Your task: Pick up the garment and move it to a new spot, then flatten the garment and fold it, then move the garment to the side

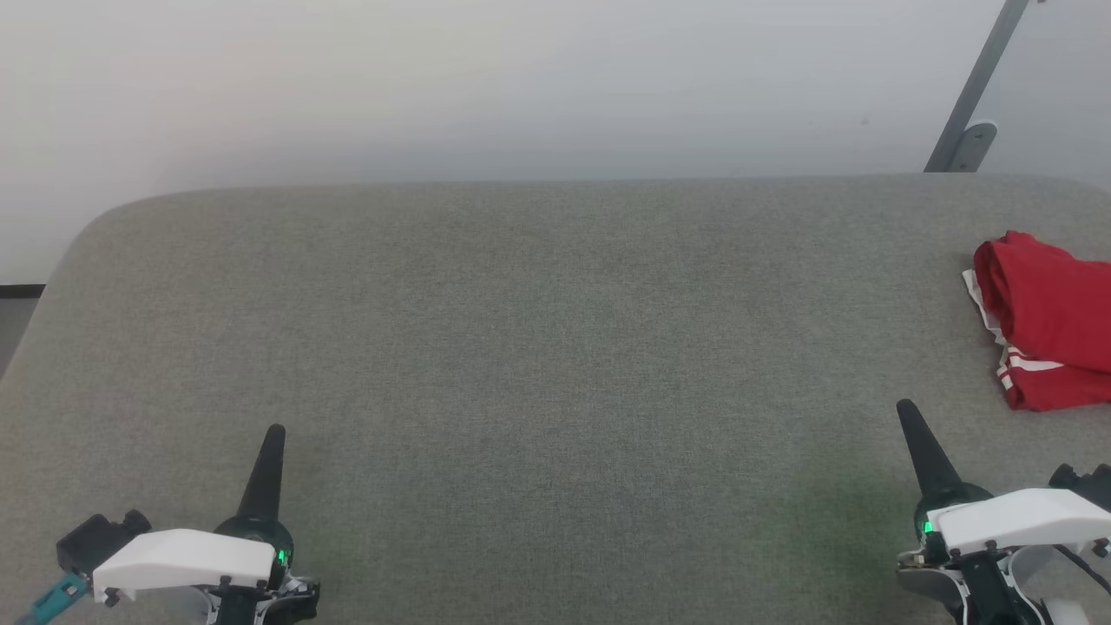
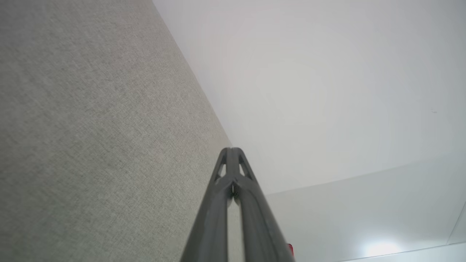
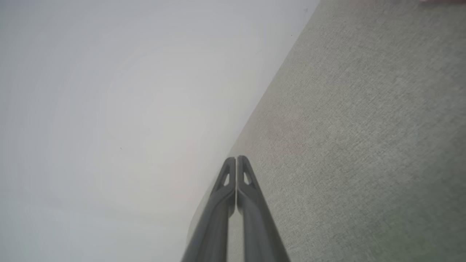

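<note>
The garment [image 1: 1046,317] lies folded into a red bundle with white striped trim at the right edge of the grey fabric table [image 1: 538,347], partly cut off by the head view's border. My right gripper [image 1: 907,408] is shut and empty, hovering just below and left of the garment. Far across the table at the lower left, my left gripper [image 1: 276,430] is shut with nothing in it. In the wrist views the left gripper [image 2: 231,149] and right gripper [image 3: 236,158] each show their fingers pressed together, pointing at the table's far edge and the wall.
A pale wall [image 1: 521,87] rises behind the table's far edge. A grey metal post with a bracket [image 1: 968,130] leans at the back right. The table's corner is rounded at the far left [image 1: 95,226], with floor beyond it.
</note>
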